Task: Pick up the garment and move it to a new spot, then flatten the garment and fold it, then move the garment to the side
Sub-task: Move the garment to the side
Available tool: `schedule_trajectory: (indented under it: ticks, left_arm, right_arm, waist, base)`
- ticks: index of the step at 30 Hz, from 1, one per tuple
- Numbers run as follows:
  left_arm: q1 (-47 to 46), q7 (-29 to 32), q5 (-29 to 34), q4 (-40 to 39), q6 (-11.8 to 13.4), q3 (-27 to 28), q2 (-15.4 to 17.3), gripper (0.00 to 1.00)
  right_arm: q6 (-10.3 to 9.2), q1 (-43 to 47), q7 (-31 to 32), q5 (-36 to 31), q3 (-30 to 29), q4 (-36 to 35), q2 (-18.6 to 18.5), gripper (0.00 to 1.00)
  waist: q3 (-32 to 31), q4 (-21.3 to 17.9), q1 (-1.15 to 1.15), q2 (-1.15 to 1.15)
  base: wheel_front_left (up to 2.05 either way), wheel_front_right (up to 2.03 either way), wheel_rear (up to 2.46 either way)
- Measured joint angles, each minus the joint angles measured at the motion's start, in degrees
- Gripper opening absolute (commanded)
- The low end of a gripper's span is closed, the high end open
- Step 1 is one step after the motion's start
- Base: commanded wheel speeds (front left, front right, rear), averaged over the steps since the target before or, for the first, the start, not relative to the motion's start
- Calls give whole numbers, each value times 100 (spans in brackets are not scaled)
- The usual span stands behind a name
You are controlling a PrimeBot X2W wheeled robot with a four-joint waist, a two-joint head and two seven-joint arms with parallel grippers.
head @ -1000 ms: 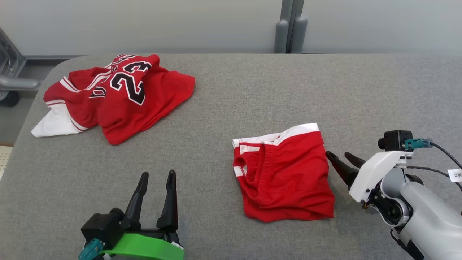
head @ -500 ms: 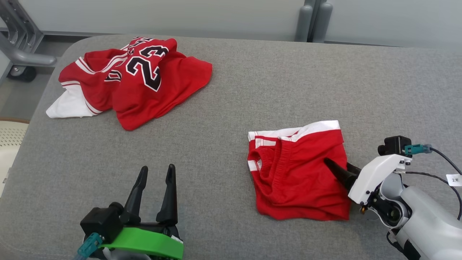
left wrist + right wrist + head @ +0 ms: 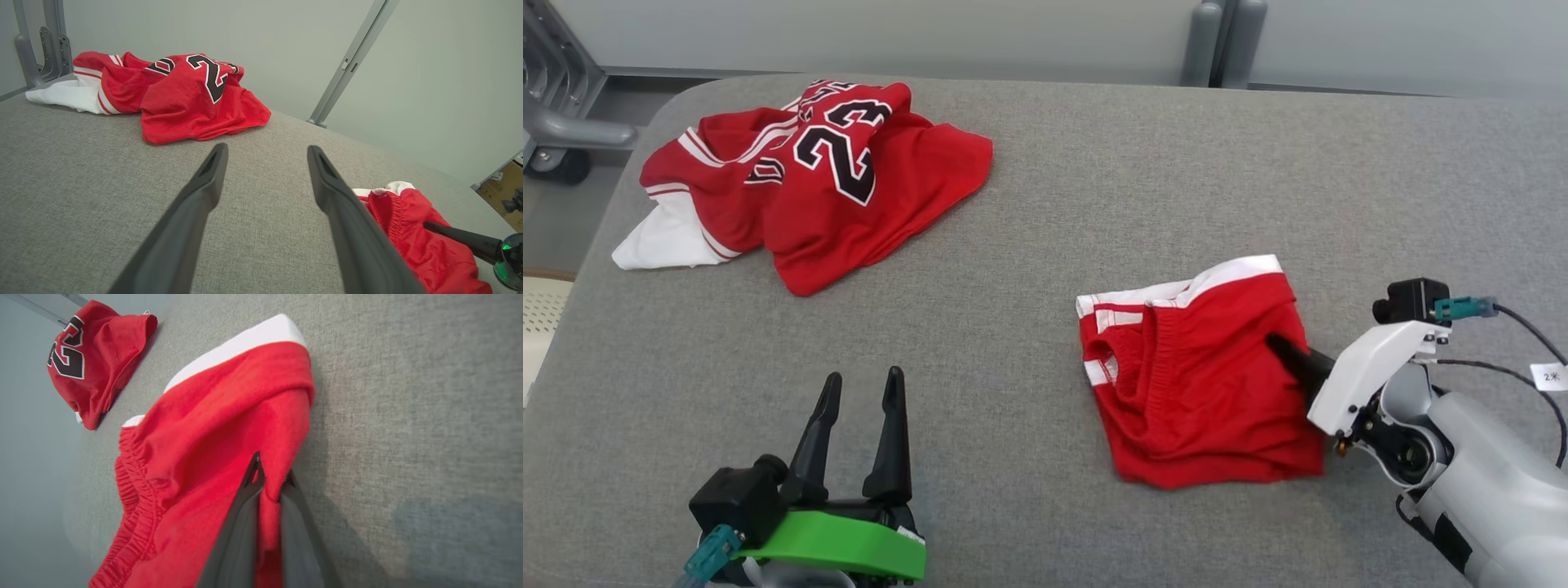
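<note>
Right wrist view: right gripper (image 3: pixel 272 469) clamped on edge of red shorts (image 3: pixel 212 428); left gripper (image 3: pixel 863 377) spread apart, holding nothing, above grey table (image 3: pixel 1094 163); red jersey (image 3: pixel 907 188) well apart

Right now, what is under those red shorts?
The red shorts lie on the grey table, which shows all round them. The right tool pinches their edge. Anything directly beneath is hidden by cloth.

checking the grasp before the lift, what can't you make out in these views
- Right claw, head view: its second finger is hidden by the shorts.
- Right wrist view: how many shorts layers are pinched; the bunched fabric hides that.
- Jersey, head view: its folds hide part of the lettering.
</note>
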Motion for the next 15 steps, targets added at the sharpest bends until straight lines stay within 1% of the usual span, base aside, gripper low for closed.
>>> schedule_trajectory:
  ticks: [2,5,15]
  left_arm:
    - [-1,0,0,-2,5,1,0,100]
    - [-1,-1,2,-16,15,11,-1,100]
    - [-22,-7,105,-167,15,10,4,100]
  right_arm:
    - [15,-51,-8,-27,1,1,-36,0]
    - [38,-192,-45,-115,0,4,-201,0]
    - [40,-658,-48,-423,-105,116,-935,0]
  waist:
    - [6,-25,0,0]
    - [22,-109,0,0]
    - [89,-434,0,0]
  base:
    - [0,0,0]
    - [0,0,0]
    - [0,0,0]
